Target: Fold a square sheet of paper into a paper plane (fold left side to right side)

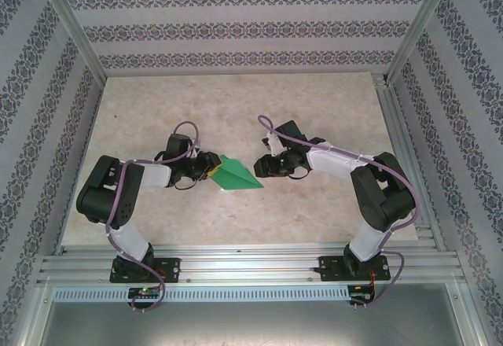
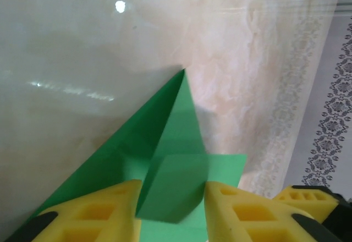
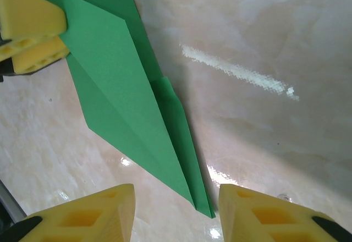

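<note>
Left claw (image 2: pixel 173 190): at the bottom of its own wrist view, two yellow fingers (image 2: pixel 104 212) with square hollows, part open and closing around a raised fold of the green paper (image 2: pixel 165 126). That fold stands between the inner faces, but it is not yet gripping the paper.
Right claw (image 3: pixel 176 195): open and empty, its yellow fingers (image 3: pixel 91 217) standing well apart, with the paper's tip lying below the gap.
Green paper (image 1: pixel 237 174): folded into a long pointed wedge with layered flaps and a crease running to the point. It lies on the bench (image 1: pixel 236 102) between the two claws, near the middle.
Broad end: at the left claw, lifted a little where the fold stands up between the fingers.
Point: aimed at the right claw. From the right wrist it ends just beside the finger on the right of that view; I cannot tell whether they touch.
Bench surface: pale, marbled and glossy, with streaks of reflected light.
Arms: black and white. The left arm (image 1: pixel 118 193) and right arm (image 1: pixel 377 189) both reach inward, so the claws face each other across the paper. Lilac cables loop along each arm.
Bases: bolted to silver rails (image 1: pixel 251 266) at the near edge.
Walls (image 1: pixel 236 31): patterned in grey-purple bands on three sides.
</note>
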Robot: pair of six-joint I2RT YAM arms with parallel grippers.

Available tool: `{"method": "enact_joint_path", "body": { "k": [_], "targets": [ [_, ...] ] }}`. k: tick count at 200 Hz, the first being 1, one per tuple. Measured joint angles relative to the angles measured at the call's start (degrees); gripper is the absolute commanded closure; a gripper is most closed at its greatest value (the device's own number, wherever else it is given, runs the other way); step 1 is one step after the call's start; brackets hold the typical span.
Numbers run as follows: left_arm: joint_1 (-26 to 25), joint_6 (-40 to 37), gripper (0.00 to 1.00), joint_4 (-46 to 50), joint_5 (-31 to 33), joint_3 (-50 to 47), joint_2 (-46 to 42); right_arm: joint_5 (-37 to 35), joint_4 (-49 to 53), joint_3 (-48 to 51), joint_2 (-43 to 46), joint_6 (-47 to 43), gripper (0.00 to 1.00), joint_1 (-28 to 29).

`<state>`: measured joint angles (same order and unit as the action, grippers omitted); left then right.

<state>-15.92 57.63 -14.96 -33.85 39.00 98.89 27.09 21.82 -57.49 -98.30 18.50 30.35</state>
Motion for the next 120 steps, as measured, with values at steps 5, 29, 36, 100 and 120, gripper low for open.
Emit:
{"method": "enact_joint_path", "body": {
  "k": [5, 29, 36, 100, 120],
  "targets": [
    [0.0, 0.09, 0.7, -0.24, 0.0, 0.37, 0.15, 0.0, 0.0, 0.17, 0.02, 0.0, 0.56, 0.0],
    [-0.04, 0.26, 0.81, -0.92, -0.02, 1.92, 0.74, 0.09, -0.9, 1.36, 0.11, 0.13, 0.55, -0.13],
    [-0.13, 0.33, 0.84, -1.33, -0.04, 2.29, 1.03, 0.55, -1.62, 2.14, 0.35, 0.5, 0.53, -0.46],
    [-2.51, -6.67, 0.98, -1.86, -2.67, 3.43, -2.25, 6.25, -12.63, 12.44, 10.82, 4.79, 0.19, -6.71],
    [-4.42, -11.69, 0.99, -0.55, -4.63, 4.11, -7.98, 9.14, -18.71, 16.17, 16.5, 6.29, 0.02, -8.61]
  ]
}}
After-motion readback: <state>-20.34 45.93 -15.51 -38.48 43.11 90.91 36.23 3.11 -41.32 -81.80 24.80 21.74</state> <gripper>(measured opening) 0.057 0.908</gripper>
